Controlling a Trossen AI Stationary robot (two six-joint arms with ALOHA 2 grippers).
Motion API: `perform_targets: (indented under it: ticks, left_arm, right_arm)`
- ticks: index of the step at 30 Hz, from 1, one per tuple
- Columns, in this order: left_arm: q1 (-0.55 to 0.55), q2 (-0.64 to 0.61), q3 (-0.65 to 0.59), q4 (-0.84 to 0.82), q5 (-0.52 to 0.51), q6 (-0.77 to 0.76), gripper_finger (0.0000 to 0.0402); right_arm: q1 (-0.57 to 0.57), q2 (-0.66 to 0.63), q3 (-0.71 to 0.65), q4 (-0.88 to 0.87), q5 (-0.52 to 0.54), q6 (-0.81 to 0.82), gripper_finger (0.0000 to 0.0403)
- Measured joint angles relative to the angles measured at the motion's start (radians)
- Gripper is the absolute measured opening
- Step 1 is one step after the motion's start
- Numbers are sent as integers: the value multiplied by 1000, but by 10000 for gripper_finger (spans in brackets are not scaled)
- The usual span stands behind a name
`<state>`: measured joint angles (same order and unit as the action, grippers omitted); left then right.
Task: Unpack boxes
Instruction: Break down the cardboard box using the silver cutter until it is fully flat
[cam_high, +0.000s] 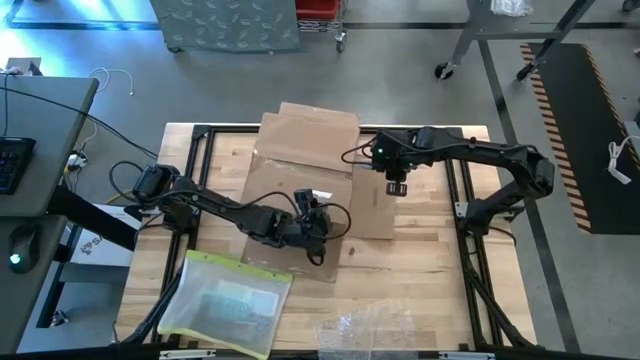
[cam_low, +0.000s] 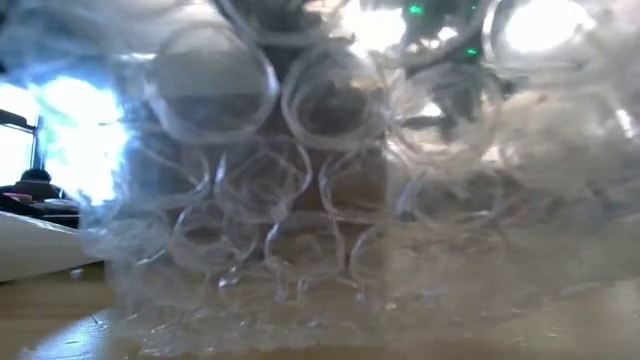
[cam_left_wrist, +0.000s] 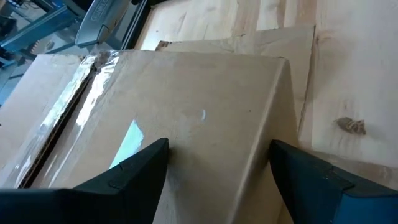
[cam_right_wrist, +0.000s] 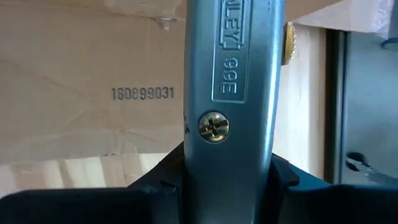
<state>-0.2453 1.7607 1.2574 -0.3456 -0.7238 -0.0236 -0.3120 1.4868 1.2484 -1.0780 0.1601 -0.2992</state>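
Sitting in the middle of the wooden worktop (cam_high: 430, 250) is the brown cardboard box (cam_high: 305, 170), the biggest thing lying on it. Its flaps lie spread flat, one toward 12 o'clock and one toward 3 o'clock. Shiny clear tape (cam_left_wrist: 74, 93) runs along one edge of the box in the left wrist view.

The left claw (cam_high: 315, 235) is at the 6 o'clock side of the box. Its two dark fingers (cam_left_wrist: 134, 171) stand wide apart, one on each side of a folded cardboard edge. They do not pinch it.

The right claw (cam_high: 396, 183) is over the flap at 3 o'clock. It is squeezed onto a silver utility knife (cam_right_wrist: 233, 93). The knife handle sticks up between the fingers in the right wrist view, with a screw in its middle. Behind the knife, the cardboard has small dark printed numbers (cam_right_wrist: 142, 93).

A flat clear sleeve with a yellow edge (cam_high: 225, 305) lies on the worktop at 7 o'clock from the box. Crinkly bubble wrap (cam_high: 375, 328) lies at the 6 o'clock edge of the worktop. In the low view it fills nearly the whole picture, with only a brown patch of the box seen through it.
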Motion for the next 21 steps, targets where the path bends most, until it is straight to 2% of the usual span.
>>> perform_targets:
  ticks: [5, 8, 12, 15, 21]
  left_arm:
    - [-14, -1, 0, 8, -17, 0, 257]
    - [-41, -16, 24, -15, -22, -8, 257]
    - [-80, -53, 94, -36, -38, -2, 257]
    - [-96, -86, 123, -41, -39, -2, 257]
    - [-104, -131, 126, -77, -108, -35, 257]
  right_arm:
    - [-7, -23, -1, -19, 90, -18, 92]
    - [-16, -76, -2, -28, 11, -14, 92]
    - [-12, -192, -41, 34, -155, 47, 92]
    - [8, -292, -151, 89, -201, 162, 92]
    - [140, -462, -433, 78, -192, 534, 92]
